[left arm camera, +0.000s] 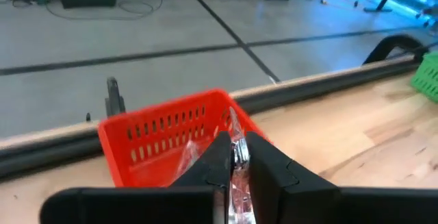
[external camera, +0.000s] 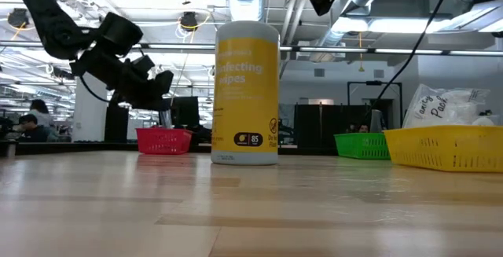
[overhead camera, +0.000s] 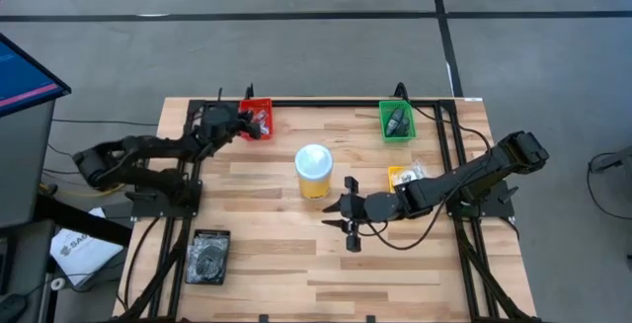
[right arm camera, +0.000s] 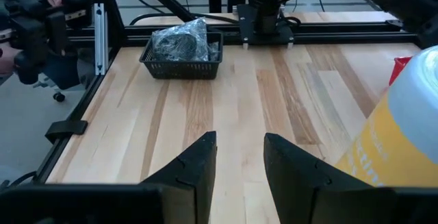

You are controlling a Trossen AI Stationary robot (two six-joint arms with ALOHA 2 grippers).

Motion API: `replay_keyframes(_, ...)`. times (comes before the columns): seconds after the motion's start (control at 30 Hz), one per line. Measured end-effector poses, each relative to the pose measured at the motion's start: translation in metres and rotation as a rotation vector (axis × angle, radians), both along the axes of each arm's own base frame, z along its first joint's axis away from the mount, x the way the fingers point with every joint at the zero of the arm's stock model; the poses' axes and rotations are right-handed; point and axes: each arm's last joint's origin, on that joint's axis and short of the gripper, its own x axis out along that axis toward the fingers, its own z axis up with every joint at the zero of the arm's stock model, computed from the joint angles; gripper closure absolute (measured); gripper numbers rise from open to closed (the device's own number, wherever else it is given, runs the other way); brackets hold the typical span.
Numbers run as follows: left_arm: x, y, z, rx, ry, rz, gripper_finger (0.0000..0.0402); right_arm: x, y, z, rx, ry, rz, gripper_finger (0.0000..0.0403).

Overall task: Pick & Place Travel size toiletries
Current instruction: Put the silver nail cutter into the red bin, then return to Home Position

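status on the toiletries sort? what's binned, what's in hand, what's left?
Binned: items already sit in the red tray, green tray, yellow tray and black tray. In hand: the left gripper is shut on a clear packet just over the red tray, not yet released. The right gripper hangs open and empty beside the yellow tub. Left: no loose toiletries show on the table.

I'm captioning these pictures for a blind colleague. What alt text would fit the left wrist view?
The left claw is shut on a clear crinkly packet, holding it over a red basket at the far edge of a wooden table. Grey floor lies beyond the table, and a corner of a green basket shows at one side.
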Motion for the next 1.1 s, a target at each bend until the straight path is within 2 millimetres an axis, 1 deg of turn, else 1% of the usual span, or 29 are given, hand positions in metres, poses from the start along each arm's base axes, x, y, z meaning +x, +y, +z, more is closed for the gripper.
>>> replay_keyframes(0.1, 0.002, 0.001, -0.006, -0.015, 0.013, -0.007, 0.0375, 0.0, -0.001, 0.0, 0.0, 0.0, -0.002, 0.029)
replay_keyframes(0.2, 0.003, 0.002, -0.01, -0.03, 0.028, -0.011, 0.0357, 0.001, -0.002, 0.0, -0.001, 0.002, -0.007, 0.029)
replay_keyframes(0.3, 0.004, 0.001, -0.011, -0.045, 0.016, -0.046, 0.0335, 0.001, -0.003, -0.001, -0.003, 0.007, -0.008, 0.029)
replay_keyframes(0.57, 0.004, 0.0, -0.009, -0.052, -0.009, -0.057, 0.027, 0.0, -0.003, -0.001, -0.005, 0.015, -0.007, 0.029)
replay_keyframes(0.7, 0.002, -0.002, 0.001, -0.018, -0.035, -0.084, 0.0244, 0.0, -0.003, -0.002, -0.006, 0.018, -0.007, 0.029)
replay_keyframes(0.83, -0.002, -0.006, 0.012, 0.011, -0.033, -0.105, 0.0228, 0.0, -0.003, -0.003, -0.01, 0.028, -0.008, 0.029)
replay_keyframes(1.0, -0.01, -0.015, 0.021, -0.008, -0.015, -0.123, 0.0225, 0.0, -0.003, -0.003, -0.013, 0.031, -0.01, 0.029)
replay_keyframes(1.1, -0.015, -0.022, 0.025, -0.042, -0.021, -0.194, 0.0227, 0.0, -0.003, -0.003, -0.016, 0.031, -0.013, 0.029)
